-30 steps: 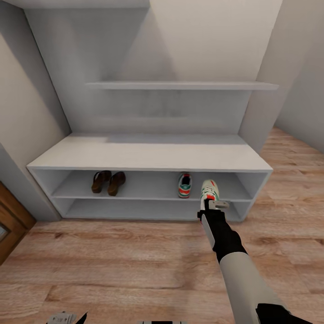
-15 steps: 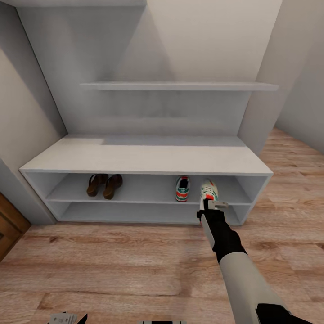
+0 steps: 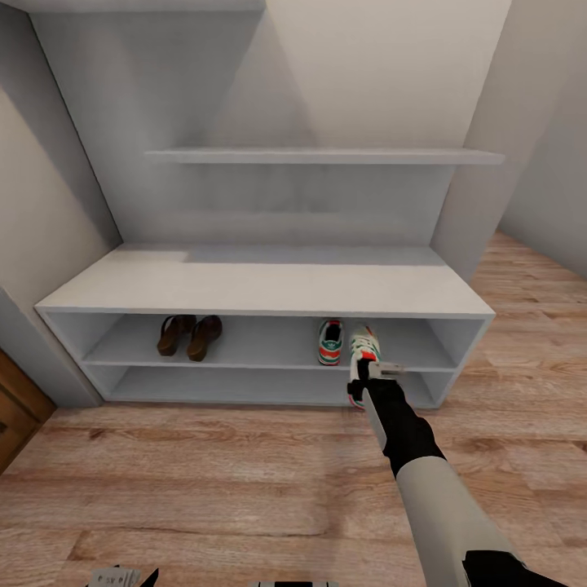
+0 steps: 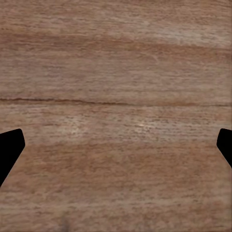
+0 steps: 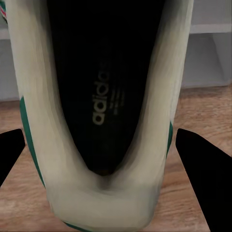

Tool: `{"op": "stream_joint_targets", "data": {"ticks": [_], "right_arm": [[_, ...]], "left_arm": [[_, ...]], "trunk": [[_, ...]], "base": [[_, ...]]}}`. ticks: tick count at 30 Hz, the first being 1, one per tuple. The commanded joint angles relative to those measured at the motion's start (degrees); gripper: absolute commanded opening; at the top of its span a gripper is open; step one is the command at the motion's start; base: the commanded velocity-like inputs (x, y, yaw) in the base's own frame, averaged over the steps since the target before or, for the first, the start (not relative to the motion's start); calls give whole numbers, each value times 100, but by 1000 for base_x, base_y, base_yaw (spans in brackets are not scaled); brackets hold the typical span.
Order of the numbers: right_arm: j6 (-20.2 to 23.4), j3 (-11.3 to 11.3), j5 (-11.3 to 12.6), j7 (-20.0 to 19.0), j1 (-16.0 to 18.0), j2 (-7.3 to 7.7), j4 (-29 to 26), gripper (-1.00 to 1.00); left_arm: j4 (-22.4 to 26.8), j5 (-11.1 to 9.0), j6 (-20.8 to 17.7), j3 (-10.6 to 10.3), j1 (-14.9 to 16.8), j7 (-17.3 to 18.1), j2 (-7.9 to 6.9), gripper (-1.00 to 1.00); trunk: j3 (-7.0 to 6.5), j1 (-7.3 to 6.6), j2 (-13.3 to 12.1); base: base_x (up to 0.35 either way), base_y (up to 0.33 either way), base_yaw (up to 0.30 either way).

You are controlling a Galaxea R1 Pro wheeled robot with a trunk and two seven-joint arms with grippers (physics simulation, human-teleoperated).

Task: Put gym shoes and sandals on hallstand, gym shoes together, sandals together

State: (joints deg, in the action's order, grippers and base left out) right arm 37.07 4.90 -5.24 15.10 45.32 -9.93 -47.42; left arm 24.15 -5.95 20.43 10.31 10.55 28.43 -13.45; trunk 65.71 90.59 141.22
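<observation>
The right claw (image 3: 364, 377) is pinching a sneaker (image 3: 363, 344) by its heel at the front edge of the rack (image 3: 269, 287), at the level of the upper tier. In the right wrist view that sneaker (image 5: 99, 111) is sitting between the two dark fingertips (image 5: 205, 166), its dark lining and printed insole facing the camera, green trim showing on both sides. The toe is pointing away from the claw, into the rack, and the shoe looks level with the upper shelf, though whether its sole is resting on the shelf board cannot be told.

Just to the left of the claw, the second sneaker (image 3: 330, 342) is lying on the upper tier, close beside the held one with a narrow gap between them. Well to the left of the claw, on the same tier, the two sandals (image 3: 188, 335) are lying side by side.

Beyond the claw, above the rack, a wall shelf (image 3: 326, 155) is running across the wall. Below and behind the claw, the floor (image 3: 244, 489) is stretching toward the robot.

The left claw (image 4: 116, 145) is hanging spread over bare floor planks (image 4: 116, 72), its fingertips (image 4: 9, 147) well apart and gripping nothing.
</observation>
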Motion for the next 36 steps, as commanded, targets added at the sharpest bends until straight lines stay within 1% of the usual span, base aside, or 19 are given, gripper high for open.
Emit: {"op": "stream_joint_targets", "data": {"ticks": [1, 6, 17, 22, 29, 36], "right_arm": [[37, 19, -68, -50, 3, -7, -9, -100], [37, 20, -73, -86, 3, -7, -13, -100], [37, 20, -81, -77, 3, -7, -13, -100], [37, 13, -82, -76, 3, -7, -17, -100], [37, 11, -90, -71, 3, -7, -15, -100], [37, 11, -85, -76, 3, -7, -13, -100]], "left_arm": [[-6, -55, -13, 19, 4, 57, 0, 100], [-6, -55, -13, 23, 8, 57, 0, 100], [-6, -55, -20, 17, 5, 57, 0, 100], [-6, -55, -17, 22, 6, 57, 0, 100], [-6, -55, -21, 25, 2, 57, 0, 100], [-6, -55, -22, 24, 3, 55, 0, 100]], "trunk": [[5, -1, 2], [5, -1, 2], [5, -1, 2], [5, -1, 2], [5, -1, 2], [5, -1, 2]], "base": [[0, 0, 0], [36, -8, 0], [216, -107, 0], [65, -14, 0], [269, -1, 0], [96, 0, 0]]}}
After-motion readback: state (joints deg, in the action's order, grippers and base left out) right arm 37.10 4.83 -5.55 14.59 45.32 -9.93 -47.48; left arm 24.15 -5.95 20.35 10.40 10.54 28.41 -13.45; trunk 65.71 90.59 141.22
